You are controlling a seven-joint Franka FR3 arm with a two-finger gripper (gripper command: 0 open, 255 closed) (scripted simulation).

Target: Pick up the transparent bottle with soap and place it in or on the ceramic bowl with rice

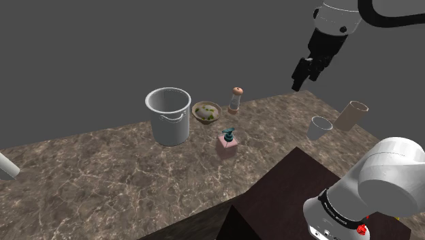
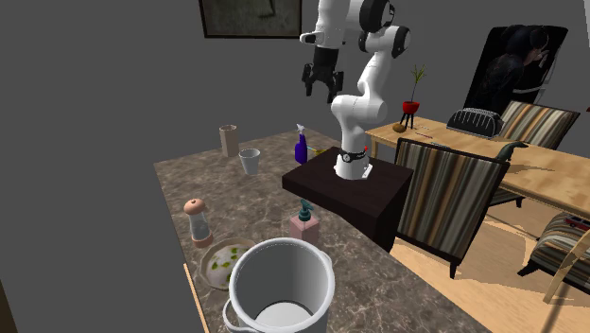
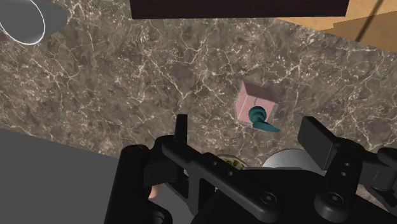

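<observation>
Your soap bottle (image 1: 229, 141), a pink block with a teal pump, is standing upright on the marbled counter (image 1: 102, 170), not far from the near edge and just beyond the corner of the dark stand (image 1: 286, 184). In the wrist view the soap bottle (image 3: 256, 105) is lying ahead of the hand, between the lines of the two fingers (image 3: 318, 140) but well below them and untouched.

The bowl (image 1: 206, 111) is sitting close behind it, toward the shoulder view's left, with pale and green bits inside. Next to the bowl, further left, a big grey pot (image 1: 169, 116) is standing, and to the bowl's right a small shaker (image 1: 235, 99) with an orange cap.

You are carrying the gripper (image 1: 304, 71) high in the air, well apart from the bottle, with its jaws spread wide and nothing in them.

So, as I am judging it, nothing of the task is done yet. You are facing all of it: coming down over the bottle, closing on its body, lifting, and carrying it the short way over to the bowl.
</observation>
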